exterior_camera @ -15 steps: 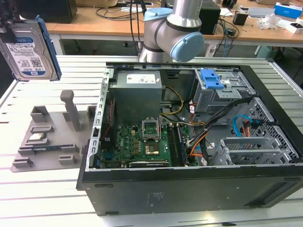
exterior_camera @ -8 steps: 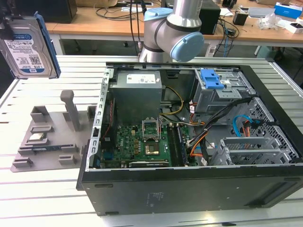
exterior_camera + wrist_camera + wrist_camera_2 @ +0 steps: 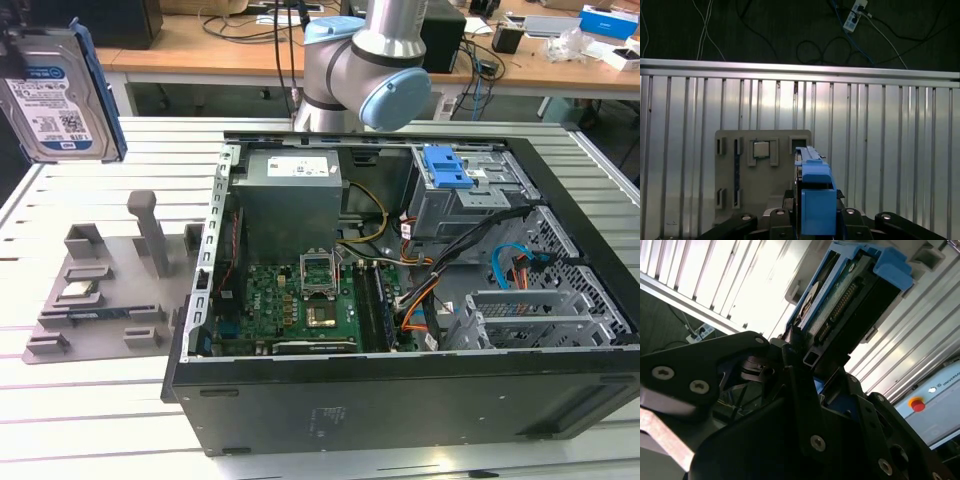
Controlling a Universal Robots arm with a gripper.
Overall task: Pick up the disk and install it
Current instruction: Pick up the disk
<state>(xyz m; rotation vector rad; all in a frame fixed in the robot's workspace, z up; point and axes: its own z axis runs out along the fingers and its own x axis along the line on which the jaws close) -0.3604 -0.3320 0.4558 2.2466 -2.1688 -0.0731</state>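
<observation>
Within the pinch of the black claw (image 3: 805, 352), which is pressed together on its edge, hangs the disk (image 3: 840, 295): a flat silver slab with a white-and-blue label, rimmed in glossy blue plastic. It is aloft over the ribbed aluminium tabletop (image 3: 100, 400) at the exterior view's left. Pick-up looks done; installing is not. Well apart, inside the open black case (image 3: 400, 410), the grey sheet-metal drive cage (image 3: 440, 215) would demand a square, edge-on entry, I judge.
</observation>
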